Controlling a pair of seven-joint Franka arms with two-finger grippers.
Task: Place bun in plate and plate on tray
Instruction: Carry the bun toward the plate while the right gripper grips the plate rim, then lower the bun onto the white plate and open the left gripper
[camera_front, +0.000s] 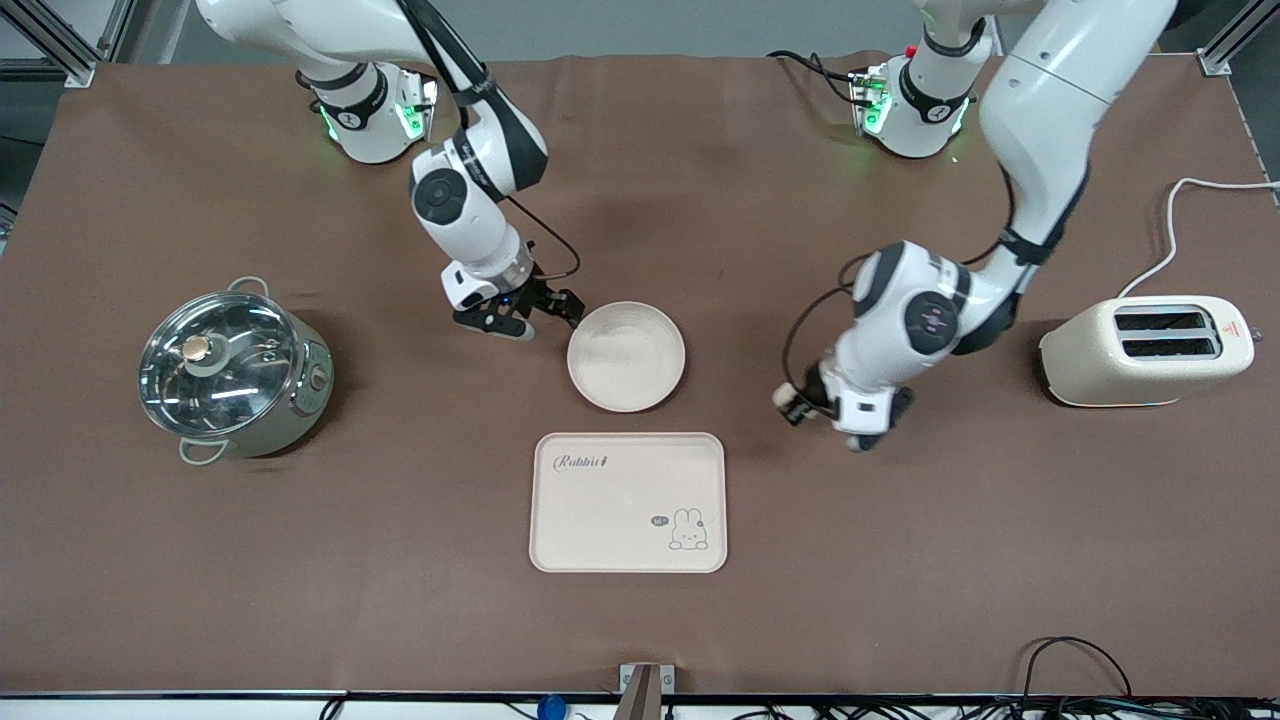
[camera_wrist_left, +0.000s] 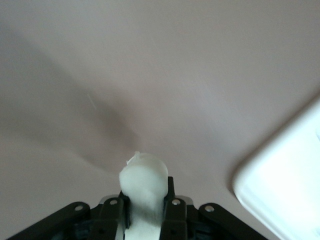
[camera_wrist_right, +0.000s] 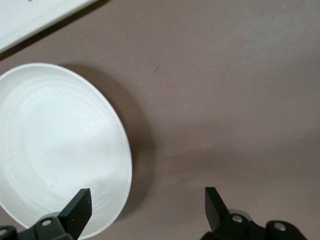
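Observation:
The plate lies on the table's middle, farther from the front camera than the tray. My right gripper is open and low at the plate's rim on the side toward the right arm's end. In the right wrist view one of its fingers is over the plate and the other is over bare table, and the gripper holds nothing. My left gripper is shut on the bun and holds it low over the table beside the plate and tray, toward the left arm's end. The bun shows as a pale bit.
A steel pot with a glass lid stands toward the right arm's end. A cream toaster with its white cord stands toward the left arm's end. The tray's corner shows in the left wrist view and its edge in the right wrist view.

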